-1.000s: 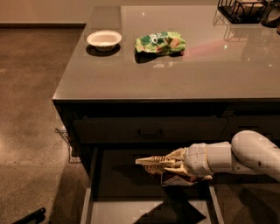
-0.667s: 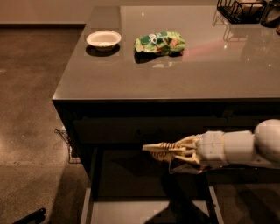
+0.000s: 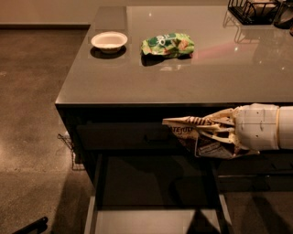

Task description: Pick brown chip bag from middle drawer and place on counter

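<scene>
My gripper [image 3: 181, 125] reaches in from the right, in front of the counter's dark front and just below its edge. It is shut on the brown chip bag [image 3: 208, 145], which hangs under the fingers [image 3: 192, 121], its dark lettering partly visible. The bag is held well above the floor of the open middle drawer [image 3: 151, 183], which is pulled out below it. The counter [image 3: 183, 75] is a glossy grey-brown top behind and above the gripper.
A green chip bag [image 3: 167, 44] and a white bowl [image 3: 109, 41] lie on the counter's far left part. A black wire rack [image 3: 256, 10] stands at the far right corner. A closed drawer front with a handle [image 3: 137, 136] sits above the open drawer.
My gripper has risen with the brown chip bag, from just above the drawer up to just under the counter's edge, and shifted slightly right.
</scene>
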Motion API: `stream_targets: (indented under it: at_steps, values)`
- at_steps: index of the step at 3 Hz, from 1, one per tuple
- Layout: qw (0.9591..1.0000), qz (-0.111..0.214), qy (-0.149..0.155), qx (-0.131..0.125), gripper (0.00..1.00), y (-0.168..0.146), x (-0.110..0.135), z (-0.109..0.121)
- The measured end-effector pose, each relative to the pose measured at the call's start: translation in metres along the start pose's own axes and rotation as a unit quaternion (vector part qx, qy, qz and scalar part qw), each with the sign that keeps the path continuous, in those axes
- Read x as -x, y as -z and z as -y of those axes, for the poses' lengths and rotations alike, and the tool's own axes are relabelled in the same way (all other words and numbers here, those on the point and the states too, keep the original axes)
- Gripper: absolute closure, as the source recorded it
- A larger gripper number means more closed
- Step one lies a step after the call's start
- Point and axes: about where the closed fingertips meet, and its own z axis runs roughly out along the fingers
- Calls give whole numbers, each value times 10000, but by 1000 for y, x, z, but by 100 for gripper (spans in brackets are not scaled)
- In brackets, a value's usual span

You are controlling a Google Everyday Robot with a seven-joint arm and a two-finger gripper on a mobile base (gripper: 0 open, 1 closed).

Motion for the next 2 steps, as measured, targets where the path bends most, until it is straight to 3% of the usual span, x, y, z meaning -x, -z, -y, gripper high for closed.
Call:
stream_targets:
  at_steps: [1, 2]
  values:
    - [10000, 0, 1, 0, 100, 0, 0, 0]
    - [9994, -38, 321, -86, 100, 3, 8, 22]
